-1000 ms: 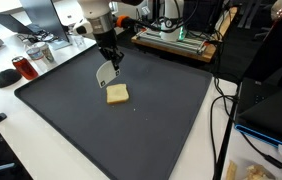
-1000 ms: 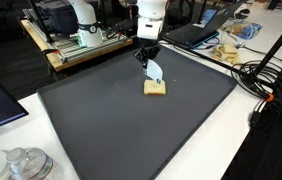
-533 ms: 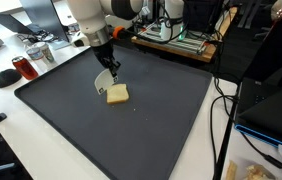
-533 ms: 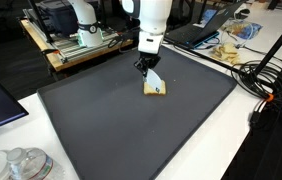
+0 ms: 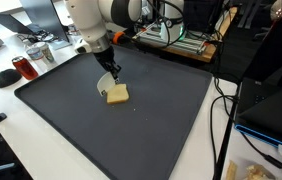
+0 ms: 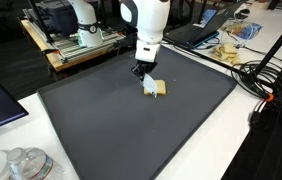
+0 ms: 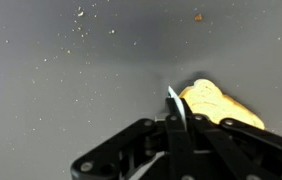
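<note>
A pale piece of bread (image 5: 119, 95) (image 6: 158, 90) lies on the dark grey mat (image 5: 161, 130) (image 6: 111, 130). My gripper (image 5: 112, 70) (image 6: 141, 70) is shut on a thin white flat blade, like a small spatula (image 5: 106, 84) (image 6: 149, 83). The blade hangs down from the jaws with its tip at the bread's edge. In the wrist view the blade (image 7: 172, 100) shows edge-on between the shut gripper (image 7: 178, 125) fingers. There the bread (image 7: 221, 103) sits just right of it. Whether blade and bread touch is hard to tell.
A red jar (image 5: 21, 67) and clutter stand on the white table beyond the mat. Equipment (image 5: 176, 38) sits behind it, cables (image 5: 221, 120) run along one side. Glass jars (image 6: 21, 165) and a food bag (image 6: 231, 40) stand off the mat. Crumbs (image 7: 198, 17) dot the mat.
The arm has leaned over and come down, bringing the blade from above the bread's side to its edge near the mat. The bread has not moved. The jaws stayed shut.
</note>
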You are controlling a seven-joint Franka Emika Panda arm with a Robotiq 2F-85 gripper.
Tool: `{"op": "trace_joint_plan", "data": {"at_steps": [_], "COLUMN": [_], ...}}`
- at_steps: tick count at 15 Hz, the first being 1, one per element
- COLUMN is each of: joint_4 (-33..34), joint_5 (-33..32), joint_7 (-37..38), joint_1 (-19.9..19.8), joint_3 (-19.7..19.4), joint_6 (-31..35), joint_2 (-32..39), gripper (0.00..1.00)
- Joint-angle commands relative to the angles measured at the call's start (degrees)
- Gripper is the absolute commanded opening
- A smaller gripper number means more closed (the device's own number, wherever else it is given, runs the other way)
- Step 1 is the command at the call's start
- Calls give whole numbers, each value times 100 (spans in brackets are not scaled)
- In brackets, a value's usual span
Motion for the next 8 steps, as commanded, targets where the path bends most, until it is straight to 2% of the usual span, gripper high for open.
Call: {"op": "trace_joint_plan", "data": {"at_steps": [1, 8], "joint_4": [172, 388], "joint_5": [3, -5], "joint_7": [-124, -150], "joint_1": [-132, -176], "joint_3": [127, 105], "joint_6": [11, -44], "joint_2": [224, 526], "gripper": [1, 1]}}
